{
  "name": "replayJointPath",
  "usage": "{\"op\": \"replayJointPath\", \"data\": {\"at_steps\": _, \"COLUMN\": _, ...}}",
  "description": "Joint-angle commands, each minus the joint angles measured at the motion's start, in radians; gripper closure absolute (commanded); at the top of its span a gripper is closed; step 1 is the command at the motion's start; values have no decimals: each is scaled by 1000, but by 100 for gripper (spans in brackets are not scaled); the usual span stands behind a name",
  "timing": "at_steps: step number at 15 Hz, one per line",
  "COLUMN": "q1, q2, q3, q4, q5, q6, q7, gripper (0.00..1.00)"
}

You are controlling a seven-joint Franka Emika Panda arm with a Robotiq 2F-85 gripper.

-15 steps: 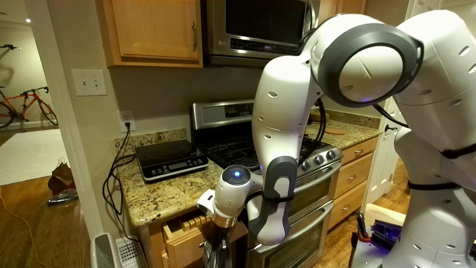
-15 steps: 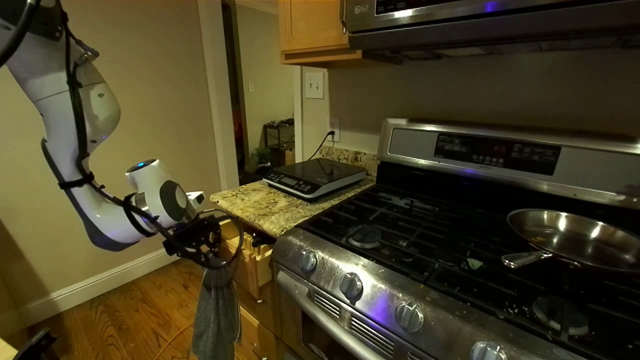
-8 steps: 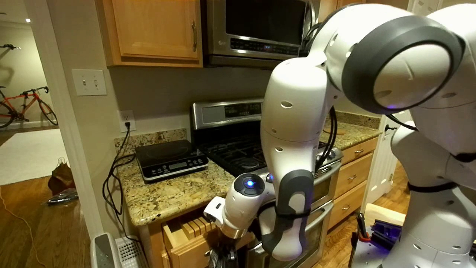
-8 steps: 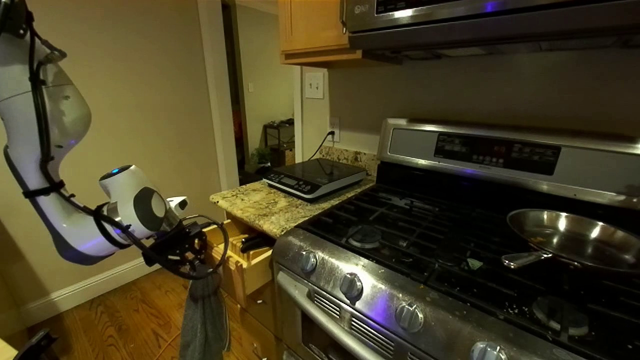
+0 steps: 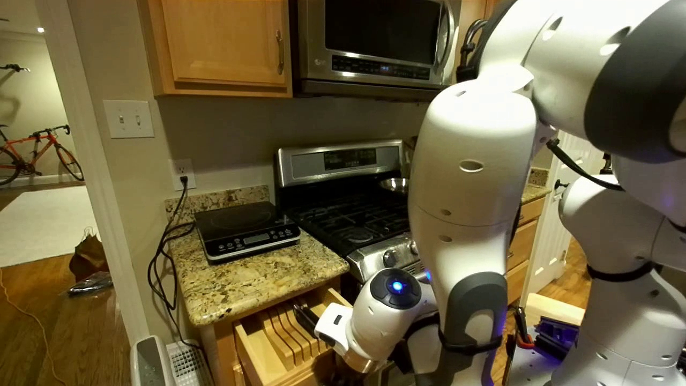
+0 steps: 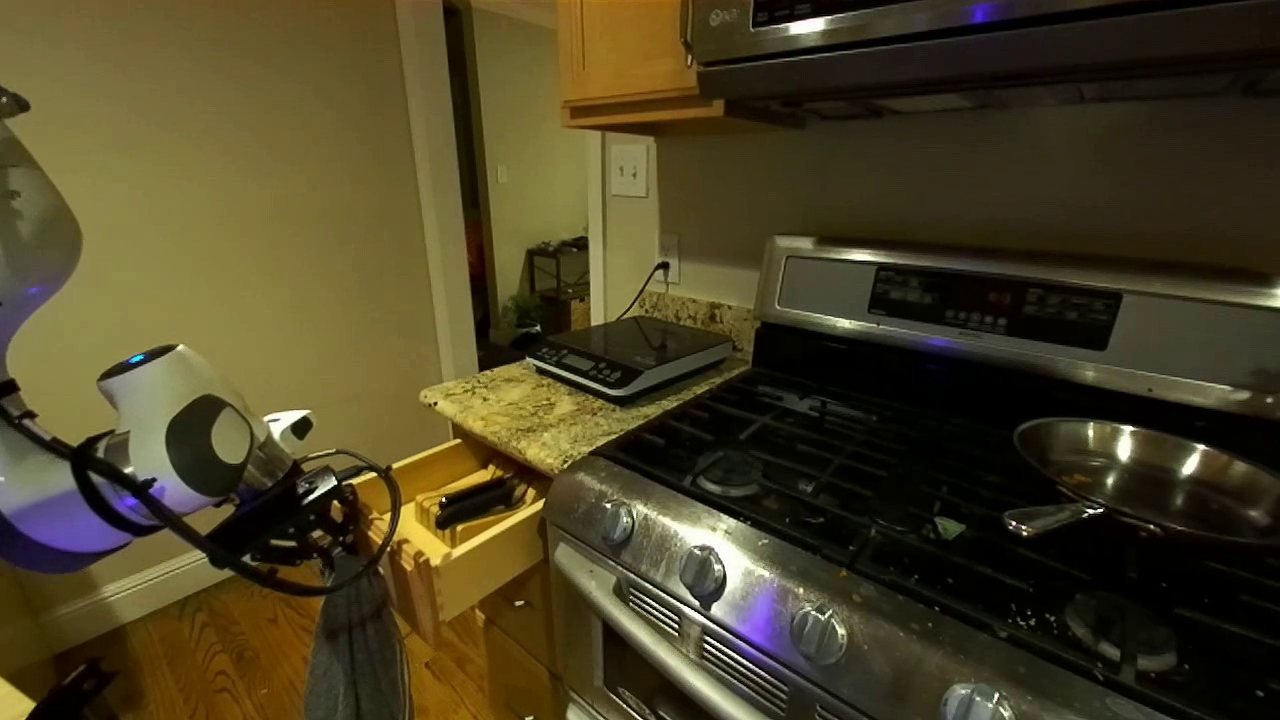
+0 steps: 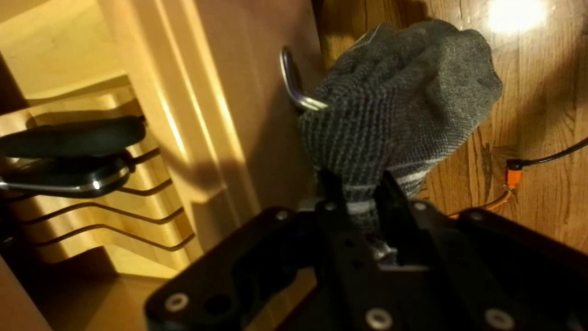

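Observation:
A grey knit towel point(image 7: 413, 87) with pale stripes is pinched between the black fingers of my gripper point(image 7: 360, 179). The cloth meets the metal handle point(image 7: 289, 78) on the drawer front point(image 7: 257, 105) and appears looped round it; the join is partly hidden. In an exterior view the towel point(image 6: 355, 650) hangs below the gripper point(image 6: 340, 540), just outside the drawer front. The wooden drawer point(image 6: 500, 560) stands pulled out under the counter. Inside it lie a slotted wooden knife block point(image 7: 119, 225) and black-handled knives point(image 7: 78, 138).
Granite counter point(image 5: 257, 284) overhangs the drawer and carries a black induction cooktop point(image 5: 244, 230). Beside it stands the gas stove point(image 6: 700, 570) with a steel pan point(image 6: 1180, 480). An orange-ended cord point(image 7: 513, 174) lies on the wooden floor.
The gripper and towel have moved away from the cabinet, and the drawer has slid much further out with them. The knife block and knife handles have come further into view.

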Motion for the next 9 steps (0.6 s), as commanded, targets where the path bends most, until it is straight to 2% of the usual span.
{"op": "replayJointPath", "data": {"at_steps": 1, "q1": 43, "q2": -89, "q3": 18, "q4": -59, "q5": 31, "q6": 0, "q7": -35, "gripper": 46}}
{"op": "replayJointPath", "data": {"at_steps": 4, "q1": 54, "q2": -120, "q3": 21, "q4": -88, "q5": 24, "q6": 0, "q7": -52, "gripper": 27}}
{"op": "replayJointPath", "data": {"at_steps": 6, "q1": 115, "q2": -143, "q3": -32, "q4": -112, "q5": 10, "q6": -5, "q7": -59, "gripper": 14}}
{"op": "replayJointPath", "data": {"at_steps": 7, "q1": 126, "q2": -164, "q3": -36, "q4": -121, "q5": 37, "q6": -11, "q7": -98, "gripper": 7}}
{"op": "replayJointPath", "data": {"at_steps": 9, "q1": 174, "q2": -218, "q3": -78, "q4": -146, "q5": 34, "q6": -43, "q7": -137, "gripper": 0}}
